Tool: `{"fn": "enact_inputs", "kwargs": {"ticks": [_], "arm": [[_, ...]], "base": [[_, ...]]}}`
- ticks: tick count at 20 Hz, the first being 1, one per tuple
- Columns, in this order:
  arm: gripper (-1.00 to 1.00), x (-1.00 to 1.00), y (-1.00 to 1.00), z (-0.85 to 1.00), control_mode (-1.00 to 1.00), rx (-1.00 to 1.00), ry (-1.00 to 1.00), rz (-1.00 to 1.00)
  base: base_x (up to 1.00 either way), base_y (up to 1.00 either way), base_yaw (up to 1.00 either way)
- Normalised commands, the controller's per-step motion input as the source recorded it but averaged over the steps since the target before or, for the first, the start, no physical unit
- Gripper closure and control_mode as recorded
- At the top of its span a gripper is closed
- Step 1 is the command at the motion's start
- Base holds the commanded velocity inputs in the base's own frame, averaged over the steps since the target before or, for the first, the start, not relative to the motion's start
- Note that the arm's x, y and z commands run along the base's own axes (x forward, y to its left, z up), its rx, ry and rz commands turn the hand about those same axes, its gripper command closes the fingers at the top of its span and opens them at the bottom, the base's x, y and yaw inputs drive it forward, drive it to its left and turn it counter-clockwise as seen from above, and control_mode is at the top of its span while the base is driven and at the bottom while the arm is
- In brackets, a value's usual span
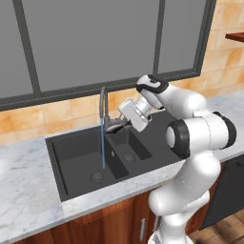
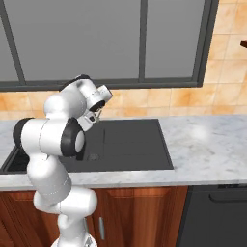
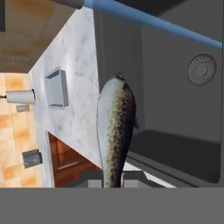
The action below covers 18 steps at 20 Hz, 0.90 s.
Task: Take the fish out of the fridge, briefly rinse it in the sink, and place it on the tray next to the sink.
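Rinse step underway, by my read. Hand (image 1: 116,125) clenched on fish (image 3: 114,127), held over sink (image 1: 76,157) near faucet (image 1: 102,102); water stream (image 1: 103,143) runs into basin w/ drain (image 3: 201,69). Fish sits beside stream, not clearly in it. Left: carry to tray (image 3: 57,87), on tabletop (image 3: 74,65) at 9 o'clock of fish in hand view.

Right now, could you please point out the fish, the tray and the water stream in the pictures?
fish (image 3: 114,127): hand view, middle of its speckled body, held in the end effector.
tray (image 3: 56,88): hand view, flat floor of the tray on the counter.
water stream (image 1: 103,143): left base view, middle of the blue line below the faucet.
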Motion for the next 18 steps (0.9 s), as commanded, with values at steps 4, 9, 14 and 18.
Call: {"fn": "enact_inputs", "kwargs": {"ticks": [4,9,14,18], "arm": [[1.0,0.4,0.01,-0.01,-1.0,0.0,0.0,0.0],[1.0,0.3,0.0,-0.04,-1.0,0.0,0.01,0.0],[1.0,0.12,0.12,-0.19,-1.0,0.0,0.1,0.0],[1.0,0.08,0.2,-0.31,-1.0,-0.01,0.09,0.0]], "base": [[0.0,0.0,0.0],[0.0,0.0,0.0],[0.0,0.0,0.0],[0.0,0.0,0.0]]}}
